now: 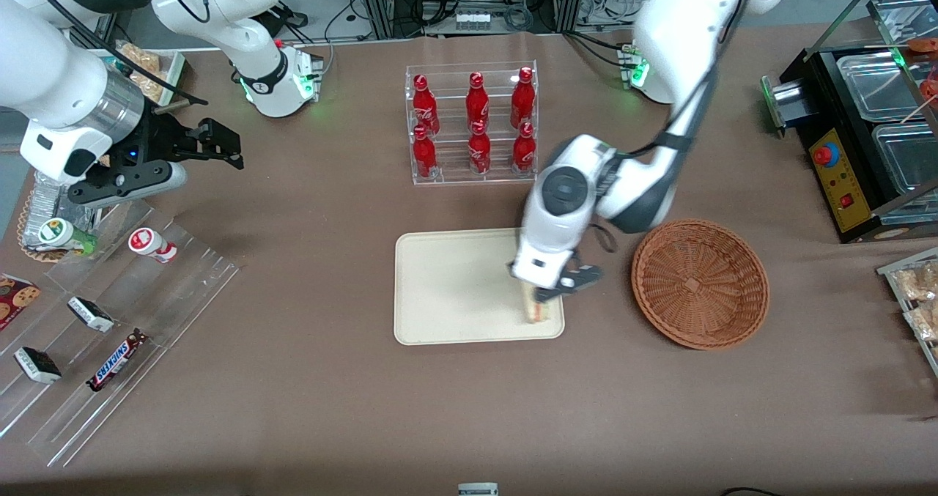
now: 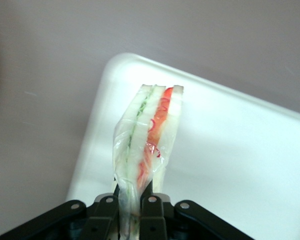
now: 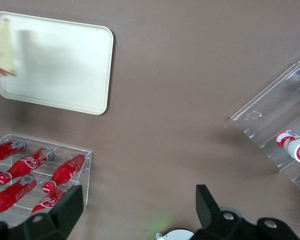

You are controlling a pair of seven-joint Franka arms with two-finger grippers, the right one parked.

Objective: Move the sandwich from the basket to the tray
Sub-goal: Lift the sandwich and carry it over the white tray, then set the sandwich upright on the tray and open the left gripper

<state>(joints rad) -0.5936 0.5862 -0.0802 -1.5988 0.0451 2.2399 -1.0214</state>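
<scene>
My left gripper (image 1: 544, 295) hangs over the corner of the cream tray (image 1: 454, 287) that lies nearest the front camera and closest to the basket. It is shut on the clear-wrapped sandwich (image 1: 536, 308), whose white bread with red and green filling (image 2: 149, 134) sticks out from between the black fingers (image 2: 155, 216) above the tray (image 2: 240, 165). The sandwich also shows over the tray's edge in the right wrist view (image 3: 2, 47). The round wicker basket (image 1: 700, 283) sits beside the tray toward the working arm's end, with nothing in it.
A clear rack of red cola bottles (image 1: 473, 124) stands farther from the front camera than the tray. Stepped acrylic racks with snack bars and small bottles (image 1: 110, 335) lie toward the parked arm's end. A black appliance with metal pans (image 1: 872, 137) stands toward the working arm's end.
</scene>
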